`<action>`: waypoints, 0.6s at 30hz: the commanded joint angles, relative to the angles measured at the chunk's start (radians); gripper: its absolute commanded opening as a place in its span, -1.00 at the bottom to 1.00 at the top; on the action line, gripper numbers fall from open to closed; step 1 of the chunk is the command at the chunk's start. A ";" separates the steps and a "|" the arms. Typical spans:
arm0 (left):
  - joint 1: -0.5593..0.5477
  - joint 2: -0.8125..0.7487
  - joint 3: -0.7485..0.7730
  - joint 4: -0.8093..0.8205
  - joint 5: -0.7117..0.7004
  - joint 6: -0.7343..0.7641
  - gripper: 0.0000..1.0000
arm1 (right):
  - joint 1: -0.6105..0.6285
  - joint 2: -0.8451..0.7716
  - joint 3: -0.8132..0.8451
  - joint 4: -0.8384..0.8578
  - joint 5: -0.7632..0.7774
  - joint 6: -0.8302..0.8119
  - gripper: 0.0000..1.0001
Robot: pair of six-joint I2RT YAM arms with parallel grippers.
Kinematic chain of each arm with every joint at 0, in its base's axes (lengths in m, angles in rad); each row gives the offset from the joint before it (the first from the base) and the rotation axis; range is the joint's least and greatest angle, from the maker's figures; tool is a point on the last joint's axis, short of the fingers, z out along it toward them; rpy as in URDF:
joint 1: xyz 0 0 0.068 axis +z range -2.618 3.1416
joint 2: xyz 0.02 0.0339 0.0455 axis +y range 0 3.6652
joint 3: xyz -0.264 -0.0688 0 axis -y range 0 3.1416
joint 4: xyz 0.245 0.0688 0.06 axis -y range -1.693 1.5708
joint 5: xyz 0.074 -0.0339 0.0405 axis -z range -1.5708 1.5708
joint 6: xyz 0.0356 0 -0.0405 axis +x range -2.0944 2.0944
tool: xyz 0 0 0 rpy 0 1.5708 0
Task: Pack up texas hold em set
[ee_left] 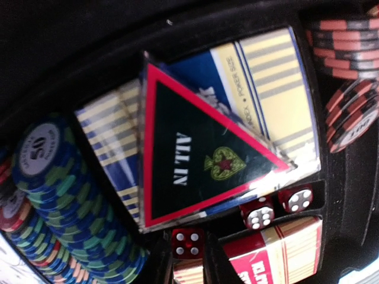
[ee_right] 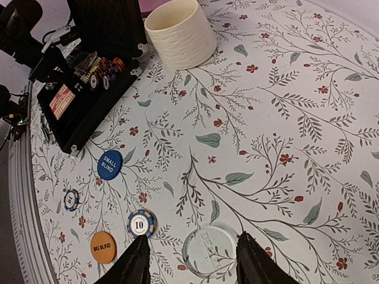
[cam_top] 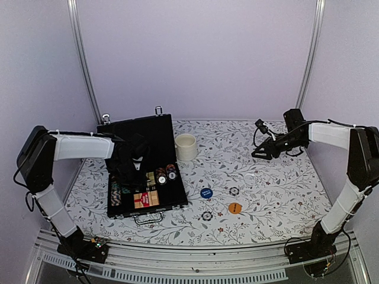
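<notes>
Right gripper (ee_right: 192, 267): jaws spread, nothing between them. Directly below the gap, a clear round disc (ee_right: 210, 251) lies flat on the floral table (ee_right: 284, 118). Just outside the finger nearer the case sits a striped chip marked 10 (ee_right: 141, 223). The orange BIG BLIND button (ee_right: 102, 247) is further out on that side. Ahead on the same side are a second striped chip (ee_right: 71, 199), then the blue SMALL BLIND button (ee_right: 110, 164). Far ahead stands the black case (ee_right: 89, 100), open with its lid up, and the cream mug (ee_right: 180, 32) is just beside it.

Left gripper (cam_top: 137, 158): low over the open case, jaws partly open. Its fingertips show at the bottom of its own camera's view, but I cannot tell whether anything is pinched. Beneath it, the triangular ALL IN plaque (ee_left: 195, 154) lies on the blue card deck (ee_left: 272, 83). 3 red dice (ee_left: 259, 214) sit by the plaque's edge, with the red card deck (ee_left: 278, 254) just past them. Blue-green chips (ee_left: 71, 195) flank one side and orange-black chips (ee_left: 349, 65) the other.
</notes>
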 commanded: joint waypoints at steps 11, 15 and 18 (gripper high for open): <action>0.003 -0.007 -0.018 0.054 0.042 0.019 -0.49 | 0.000 0.025 0.029 -0.012 -0.020 -0.009 -0.15; 0.000 -0.001 -0.019 0.063 0.067 0.023 -0.54 | 0.001 0.026 0.030 -0.013 -0.021 -0.009 -0.15; -0.009 0.005 -0.018 0.112 0.119 0.023 -0.54 | 0.000 0.027 0.030 -0.014 -0.023 -0.009 -0.15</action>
